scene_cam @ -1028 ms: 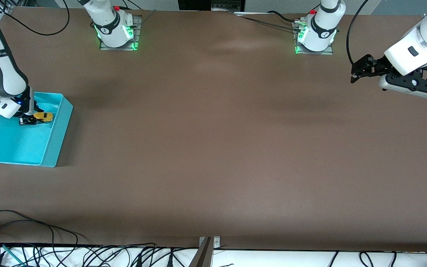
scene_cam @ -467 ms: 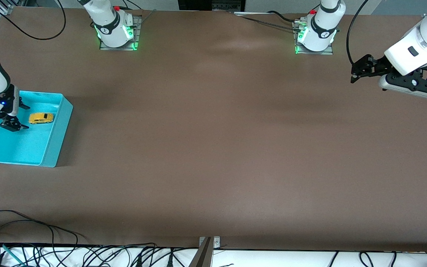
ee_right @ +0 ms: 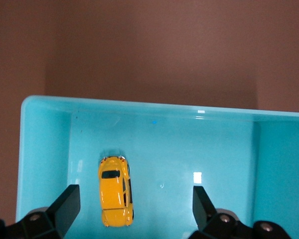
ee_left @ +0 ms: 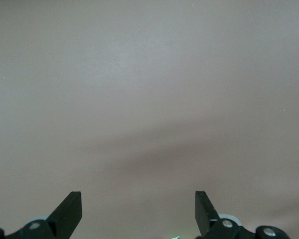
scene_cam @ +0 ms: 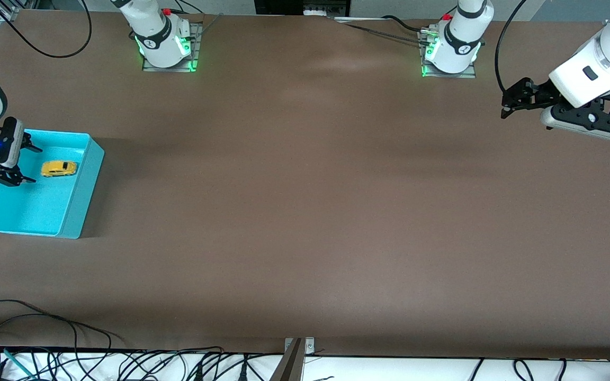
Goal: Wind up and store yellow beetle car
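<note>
1. Front view shows the yellow beetle car [scene_cam: 59,168] on its wheels on the floor of the turquoise bin [scene_cam: 80,198], at the frame's middle-left edge, in the bin's upper half.
2. Storing looks done; the risk I see is the wound car rolling against a bin wall, or a low retreat clipping the rim and shifting the bin.
3. Right tool [scene_cam: 12,164] hangs over the bin just beside the car, jaws spread wide, released, touching nothing.
4. Left tool [scene_cam: 517,99] waits over bare brown surface [scene_cam: 305,211] at the upper right of the frame, jaws wide apart and empty.
</note>
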Controlling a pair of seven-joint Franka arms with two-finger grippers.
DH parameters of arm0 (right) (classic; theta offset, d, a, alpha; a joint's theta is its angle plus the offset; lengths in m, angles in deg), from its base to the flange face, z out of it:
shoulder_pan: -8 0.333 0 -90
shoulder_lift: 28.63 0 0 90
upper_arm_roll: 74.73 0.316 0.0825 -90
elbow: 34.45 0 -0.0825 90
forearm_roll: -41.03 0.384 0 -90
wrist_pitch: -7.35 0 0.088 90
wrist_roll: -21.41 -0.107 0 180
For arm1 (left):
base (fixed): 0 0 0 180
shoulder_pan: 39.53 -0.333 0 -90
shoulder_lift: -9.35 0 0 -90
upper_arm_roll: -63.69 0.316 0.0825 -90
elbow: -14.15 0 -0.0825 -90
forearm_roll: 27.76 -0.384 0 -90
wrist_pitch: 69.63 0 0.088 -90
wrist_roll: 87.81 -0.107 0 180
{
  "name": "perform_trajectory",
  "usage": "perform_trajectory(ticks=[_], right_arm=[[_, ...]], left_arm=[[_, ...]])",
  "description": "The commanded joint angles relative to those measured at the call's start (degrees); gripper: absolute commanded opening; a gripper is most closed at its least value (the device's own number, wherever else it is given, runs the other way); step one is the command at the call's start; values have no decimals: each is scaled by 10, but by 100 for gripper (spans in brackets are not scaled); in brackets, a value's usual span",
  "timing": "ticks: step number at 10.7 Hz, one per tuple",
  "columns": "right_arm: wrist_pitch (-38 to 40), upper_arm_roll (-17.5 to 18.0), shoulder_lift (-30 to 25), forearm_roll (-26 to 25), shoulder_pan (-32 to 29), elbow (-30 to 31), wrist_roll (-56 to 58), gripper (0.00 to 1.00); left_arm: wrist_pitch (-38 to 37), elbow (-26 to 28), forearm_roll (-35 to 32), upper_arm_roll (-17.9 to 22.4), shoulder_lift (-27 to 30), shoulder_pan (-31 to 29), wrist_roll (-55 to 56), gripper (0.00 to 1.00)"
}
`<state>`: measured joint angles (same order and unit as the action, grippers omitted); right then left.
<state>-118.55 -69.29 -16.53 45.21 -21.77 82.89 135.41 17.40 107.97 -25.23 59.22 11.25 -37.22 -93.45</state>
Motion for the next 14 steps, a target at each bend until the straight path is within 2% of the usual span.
perform_trajectory(ticks=[1,5,10,14], right_arm=[[33,0,-43,7,37,9,-138,100],[60,0,-94,7,110,11,-412,100],[104,0,-159,7,177,0,-680,100],[168,-1,-158,-1,237,-82,-889,100]], left_arm=[[-13,-16,3,2,-5,4,7,100],[-15,-16,3,2,-5,4,7,100],[-16,-16,3,3,-5,4,7,100],[-16,-16,3,3,-5,3,7,100]])
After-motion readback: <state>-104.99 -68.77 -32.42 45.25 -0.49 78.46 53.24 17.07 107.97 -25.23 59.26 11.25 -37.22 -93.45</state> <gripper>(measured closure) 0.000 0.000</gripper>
